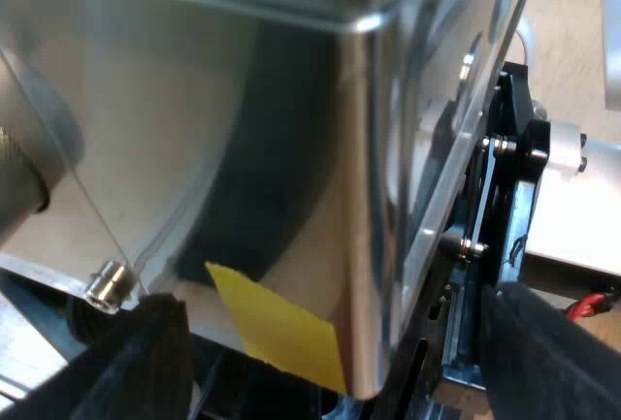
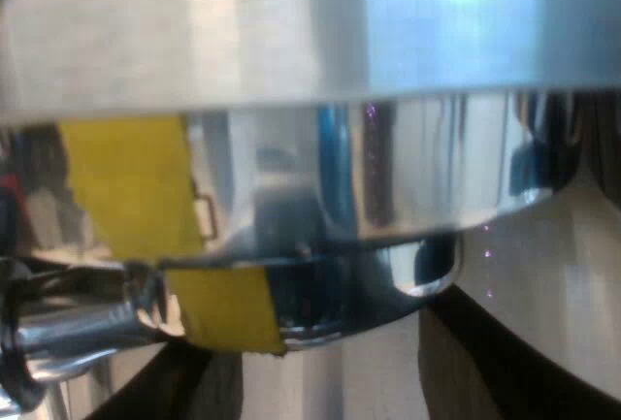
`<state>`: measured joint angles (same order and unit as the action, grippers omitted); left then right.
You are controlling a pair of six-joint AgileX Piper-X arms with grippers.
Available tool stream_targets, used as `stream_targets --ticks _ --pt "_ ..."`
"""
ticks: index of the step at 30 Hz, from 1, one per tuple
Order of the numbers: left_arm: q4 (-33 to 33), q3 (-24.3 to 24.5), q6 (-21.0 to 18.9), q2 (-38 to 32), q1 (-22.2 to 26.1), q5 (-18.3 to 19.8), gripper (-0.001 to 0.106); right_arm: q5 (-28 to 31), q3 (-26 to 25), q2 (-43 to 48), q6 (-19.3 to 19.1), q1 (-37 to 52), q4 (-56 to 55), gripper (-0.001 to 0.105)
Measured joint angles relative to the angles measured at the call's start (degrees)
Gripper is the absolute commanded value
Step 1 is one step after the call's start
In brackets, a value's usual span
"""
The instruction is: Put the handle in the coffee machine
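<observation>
The espresso machine (image 1: 194, 100) stands very close, its shiny metal body and one vertical corner edge before my left gripper (image 1: 330, 342). That gripper is open, its black fingers (image 1: 136, 362) wide apart on either side of the corner, near a yellow tape patch (image 1: 281, 328). In the right wrist view the metal holder (image 2: 388, 207) sits up under the machine's front (image 2: 310, 22), with yellow tape (image 2: 228, 308) on it and a shiny metal stem (image 2: 68, 333) beside it. My right gripper (image 2: 310, 342) is just below the holder's bowl. The holder's dark handle is hidden.
Beside the machine's front, the left wrist view shows the other arm's black and white gripper body (image 1: 524, 197) with a small red part (image 1: 582, 306) under it. Pale table surface (image 1: 572, 42) lies beyond. A small metal knob (image 1: 105, 284) sticks out low on the machine.
</observation>
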<state>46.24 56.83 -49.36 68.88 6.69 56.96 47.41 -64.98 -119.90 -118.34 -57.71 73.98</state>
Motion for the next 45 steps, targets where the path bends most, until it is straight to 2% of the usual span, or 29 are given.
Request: stream_targets --ticks 4,10,12,15,16,17,18,19,21,22,26,35,41,45 --pt "0.0 0.3 0.0 -0.2 1.7 0.1 0.065 -0.1 0.0 0.0 -0.1 0.0 0.3 0.044" --pt "-0.5 2.7 0.0 -0.2 7.2 2.8 0.065 -0.1 0.0 0.0 -0.2 0.0 0.3 0.044" --pt "-1.2 2.7 0.0 -0.2 7.6 2.7 0.062 -0.1 0.0 0.0 -0.2 0.0 0.3 0.044" --pt "-3.1 2.7 0.0 -0.2 7.6 -0.3 0.041 -0.1 0.0 0.0 -0.2 0.0 0.3 0.044" --pt "-3.4 2.7 0.0 -0.2 7.6 -0.8 0.031 -0.1 0.0 0.0 -0.3 0.0 0.3 0.044" --pt "-4.0 2.7 0.0 -0.2 7.6 -1.8 0.014 -0.1 0.0 0.0 -0.2 0.0 0.3 0.044" --pt "-4.4 2.7 0.0 -0.2 7.6 -2.4 0.01 -0.1 0.0 0.0 -0.2 0.0 0.3 0.044" --pt "-4.6 2.7 0.0 -0.2 7.6 -3.8 0.0 -0.1 0.0 0.0 -0.2 -0.1 0.3 0.044" --pt "-5.0 2.7 0.0 0.0 7.6 -6.0 0.0 -0.1 0.0 0.0 -0.2 -0.1 0.3 0.044" --pt "-5.4 2.7 0.0 0.4 7.6 -8.9 0.0 -0.1 0.0 0.0 -0.2 -0.1 0.3 0.044" --pt "-5.6 2.7 0.0 3.6 7.6 -14.7 0.0 -0.1 0.0 0.0 -0.2 -0.1 0.3 0.044" --pt "-1.8 2.7 0.0 8.3 7.6 -17.3 0.0 -0.1 0.0 0.0 -0.2 -0.1 0.3 0.044" --pt "1.6 2.7 0.4 8.4 7.0 -17.5 0.0 -0.1 0.0 0.0 -0.2 -0.1 0.3 0.044" --pt "4.6 2.7 2.0 8.4 5.2 -17.6 0.0 -0.1 0.0 0.0 -0.2 -0.1 0.3 0.044"
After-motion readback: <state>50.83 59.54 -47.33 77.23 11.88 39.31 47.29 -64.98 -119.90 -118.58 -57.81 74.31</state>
